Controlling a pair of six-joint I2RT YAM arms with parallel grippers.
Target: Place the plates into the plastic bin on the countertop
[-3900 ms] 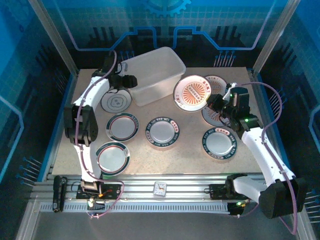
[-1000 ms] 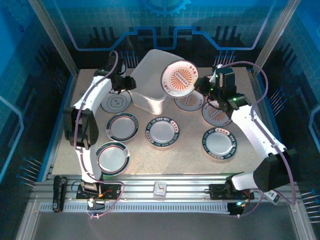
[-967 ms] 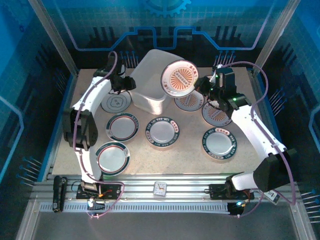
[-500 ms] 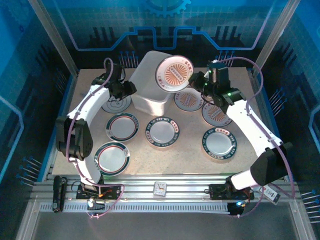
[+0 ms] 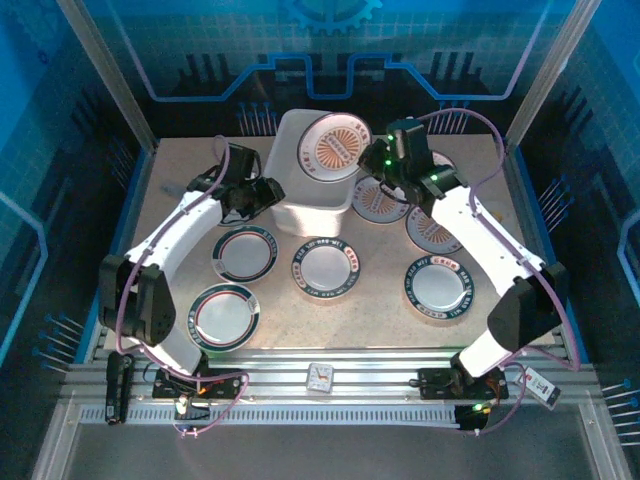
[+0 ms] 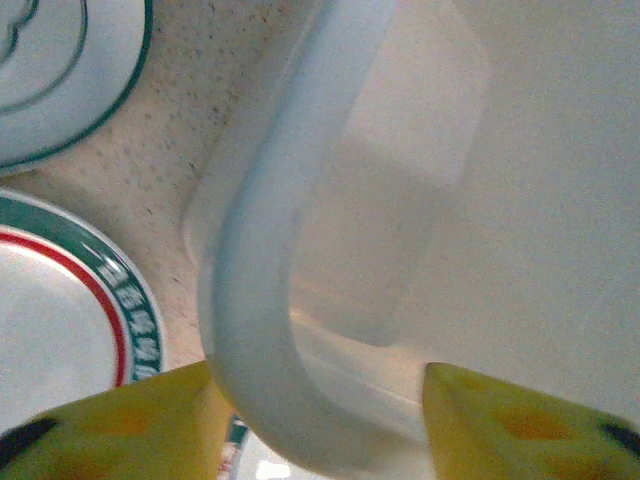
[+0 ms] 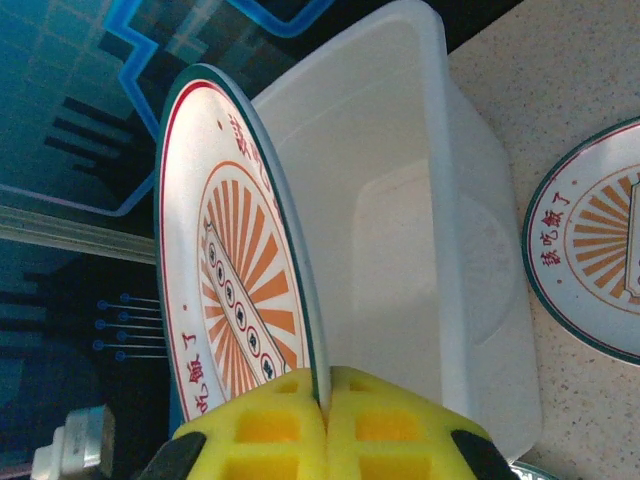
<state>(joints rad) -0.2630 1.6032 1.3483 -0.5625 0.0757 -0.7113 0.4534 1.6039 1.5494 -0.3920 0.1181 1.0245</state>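
Top view: your right jaws hold the sunburst plate [image 5: 333, 147] tilted over the plastic bin [image 5: 300, 205], far middle of the surface [image 5: 380, 320].
Left wrist: left jaws straddle the bin's rim [image 6: 250, 300], probably to steady it; they are not pinching it.
Right wrist: jaws clamped on the plate's edge, plate upright for dropping in.

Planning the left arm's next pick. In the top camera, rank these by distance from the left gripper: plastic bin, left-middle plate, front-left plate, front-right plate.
From the left gripper:
1. plastic bin, rim between its fingers, back centre.
2. left-middle plate, just in front of the gripper.
3. front-left plate, further forward on the left.
4. front-right plate, far over on the right.
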